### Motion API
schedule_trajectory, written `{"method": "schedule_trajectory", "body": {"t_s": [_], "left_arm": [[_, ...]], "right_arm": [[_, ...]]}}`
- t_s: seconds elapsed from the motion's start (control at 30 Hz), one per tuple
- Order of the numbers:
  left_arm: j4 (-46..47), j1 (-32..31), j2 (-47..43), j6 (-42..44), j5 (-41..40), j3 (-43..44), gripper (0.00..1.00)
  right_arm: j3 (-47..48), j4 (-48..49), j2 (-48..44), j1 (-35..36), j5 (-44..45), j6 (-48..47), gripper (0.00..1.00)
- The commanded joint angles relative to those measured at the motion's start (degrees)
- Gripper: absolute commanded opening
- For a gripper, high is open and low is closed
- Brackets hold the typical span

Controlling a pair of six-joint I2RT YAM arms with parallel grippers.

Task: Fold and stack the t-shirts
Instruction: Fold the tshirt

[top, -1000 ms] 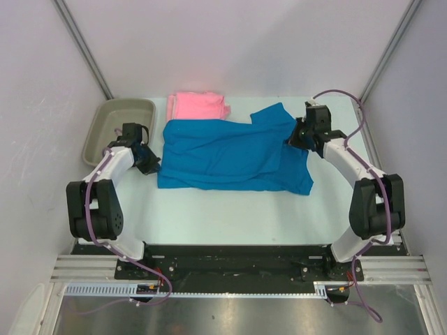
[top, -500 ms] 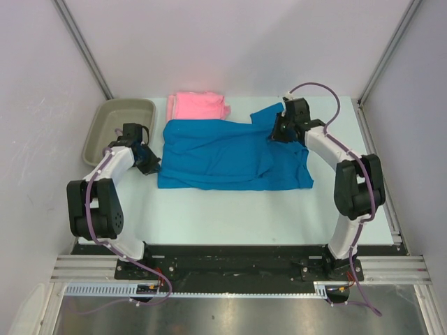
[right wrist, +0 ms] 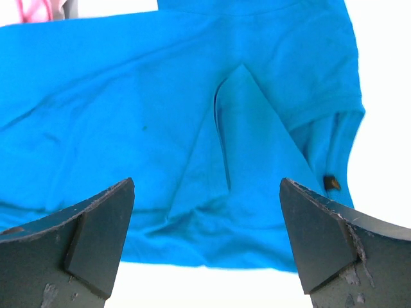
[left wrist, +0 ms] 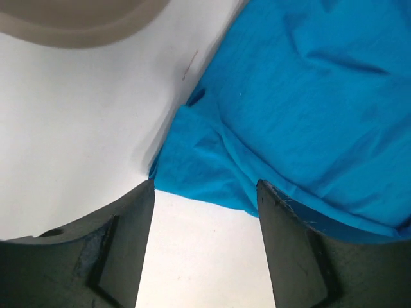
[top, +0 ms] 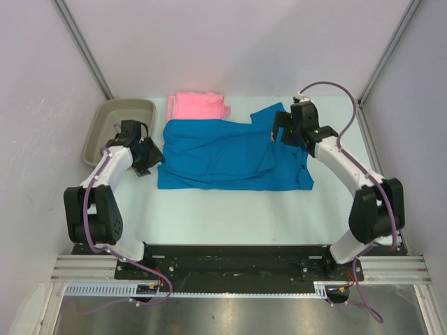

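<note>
From above, two t-shirts, one tray and two claws show. The blue t-shirt [top: 223, 157] lies spread and creased on the table [top: 230, 209] between the left claw [top: 150, 155] and the right claw [top: 279, 132]. The pink t-shirt [top: 199, 106] lies folded beyond both, and the tray [top: 94, 136] is outboard of the left claw.

At the left wrist, the left claw [left wrist: 205, 244] is released, with the blue t-shirt's [left wrist: 308, 109] corner just ahead of its gap and the tray's [left wrist: 77, 25] rim farther ahead.

At the right wrist, the right claw [right wrist: 205, 237] gapes wide. One raised pleat of the blue t-shirt [right wrist: 160, 128] lies ahead between its fingers.
</note>
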Motion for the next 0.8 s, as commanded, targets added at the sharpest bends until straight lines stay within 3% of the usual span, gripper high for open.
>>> {"method": "schedule_trajectory", "body": {"t_s": [0.0, 0.13, 0.2, 0.43, 0.6, 0.77], "left_arm": [[-2.04, -1.73, -3.46, 4.20, -8.60, 8.75, 0.70], [-6.77, -1.73, 4.27, 5.43, -5.81, 20.18, 0.66], [-9.69, -2.26, 5.25, 4.38, -1.35, 21.62, 0.66], [-3.38, -8.75, -6.77, 0.33, 2.03, 1.68, 0.66], [0.23, -11.49, -9.78, -1.60, 1.14, -8.86, 0.66], [1.55, -12.10, -10.39, -2.04, -0.34, -12.22, 0.66]], "right_arm": [[-7.91, -2.95, -9.23, 2.41, 4.63, 1.00, 1.00], [-14.34, -2.51, -14.68, 4.87, 4.55, 2.32, 1.00], [-15.66, -3.73, -16.27, 6.89, 3.33, 2.23, 1.00], [-21.37, -5.94, -17.68, 10.59, 5.06, 5.74, 1.00], [-25.50, -4.01, -15.66, 5.68, 7.00, 5.66, 1.00], [-27.70, -1.64, -14.17, 0.84, 7.36, 6.10, 1.00]]}}
